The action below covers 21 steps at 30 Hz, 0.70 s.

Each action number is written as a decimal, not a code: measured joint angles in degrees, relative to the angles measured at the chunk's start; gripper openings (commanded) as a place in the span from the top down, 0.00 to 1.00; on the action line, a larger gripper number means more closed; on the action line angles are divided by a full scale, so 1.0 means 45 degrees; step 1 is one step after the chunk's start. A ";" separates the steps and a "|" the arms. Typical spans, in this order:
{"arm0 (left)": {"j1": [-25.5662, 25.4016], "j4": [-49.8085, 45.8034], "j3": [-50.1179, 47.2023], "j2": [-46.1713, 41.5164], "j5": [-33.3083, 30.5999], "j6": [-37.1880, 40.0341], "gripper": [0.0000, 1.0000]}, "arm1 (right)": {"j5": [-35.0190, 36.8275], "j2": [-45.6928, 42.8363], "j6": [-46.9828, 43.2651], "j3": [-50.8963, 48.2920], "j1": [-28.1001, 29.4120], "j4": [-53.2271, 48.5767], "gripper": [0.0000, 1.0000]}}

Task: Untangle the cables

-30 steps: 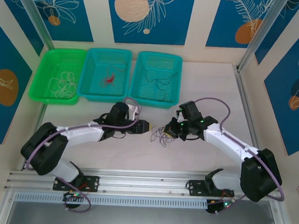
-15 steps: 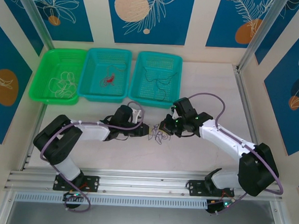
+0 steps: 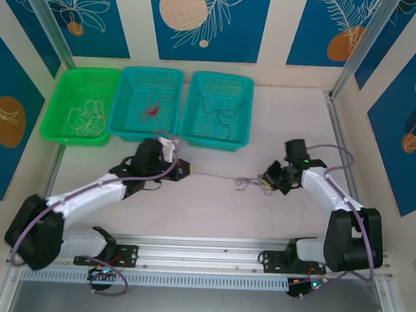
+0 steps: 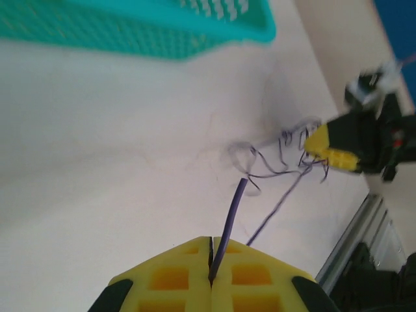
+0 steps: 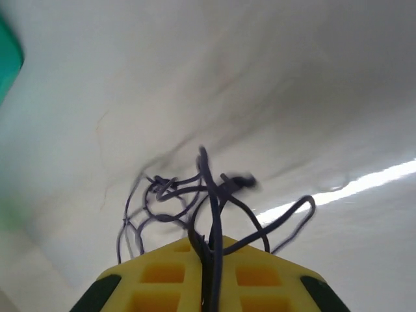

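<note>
Currently, top view: the cables (image 3: pixel 247 182) sit on the table (image 3: pixel 211 213) just right of frame centre, as a small knot of dark purple loops. One thin strand (image 3: pixel 217 176) leaves the knot leftward, nearly straight, and ends at the left gripper (image 3: pixel 183 170). The right gripper (image 3: pixel 266 181) is at the knot's right edge, touching it. The grippers face each other across the strand, well apart.

Left wrist view: the yellow fingers (image 4: pixel 172 276) are pressed together at bottom centre, pinching a single purple wire in their seam. The wire rises toward the upper right and joins loose loops at centre right. Behind the loops, the right gripper's yellow tip is at the right of frame with wires running into it.

Right wrist view (blurred): the yellow fingers (image 5: pixel 162 276) are clamped on a bundle of several dark purple wires entering the seam at bottom centre. Loops fan out just above the fingertips. Cannot tell whether they rest on the table or hang clear.

Top view, upper left to upper centre: three baskets in a row, side by side.
- green basket (image 3: pixel 89 72): whitish wires (image 3: pixel 90 113) inside
- middle teal basket (image 3: pixel 153 71): red wire (image 3: pixel 153 111) inside
- right teal basket (image 3: pixel 223 77): thin dark wire (image 3: pixel 221 116) inside

All three baskets are well apart from the knot.
</note>
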 measured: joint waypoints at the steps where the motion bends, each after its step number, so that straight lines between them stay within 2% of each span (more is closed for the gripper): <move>1: 0.0379 -0.0408 0.0000 -0.0510 -0.0010 0.0121 1.00 | -0.0107 -0.0209 -0.0083 -0.0204 -0.0559 -0.0063 0.87; 5: 0.2176 -0.2225 -0.0010 -0.2443 -0.0058 0.0675 1.00 | -0.0486 -0.0913 -0.0486 -0.0651 -0.2798 -0.0369 0.85; 7: 0.2691 -0.2919 -0.0010 -0.3036 -0.0267 0.0952 1.00 | -0.0355 -0.0923 -0.0631 -0.0656 -0.3444 -0.0427 0.84; 10: 0.3007 -0.3832 -0.0010 -0.3526 -0.0500 0.1258 1.00 | -0.0219 -0.0918 -0.0840 -0.0656 -0.3789 -0.0607 0.78; 18: 0.3599 -0.5464 -0.0015 -0.3662 -0.1287 0.1370 1.00 | 0.0029 -0.1360 -0.0981 -0.0612 -0.4507 -0.1122 0.75; 19: 0.3633 -0.5620 -0.0015 -0.3662 -0.1404 0.1375 1.00 | 0.0214 -0.1622 -0.1020 -0.0529 -0.4367 -0.1277 0.71; 21: 0.3662 -0.5581 -0.0146 -0.3691 -0.1433 0.1360 1.00 | 0.0787 -0.2448 -0.1175 -0.0257 -0.3483 -0.1428 0.53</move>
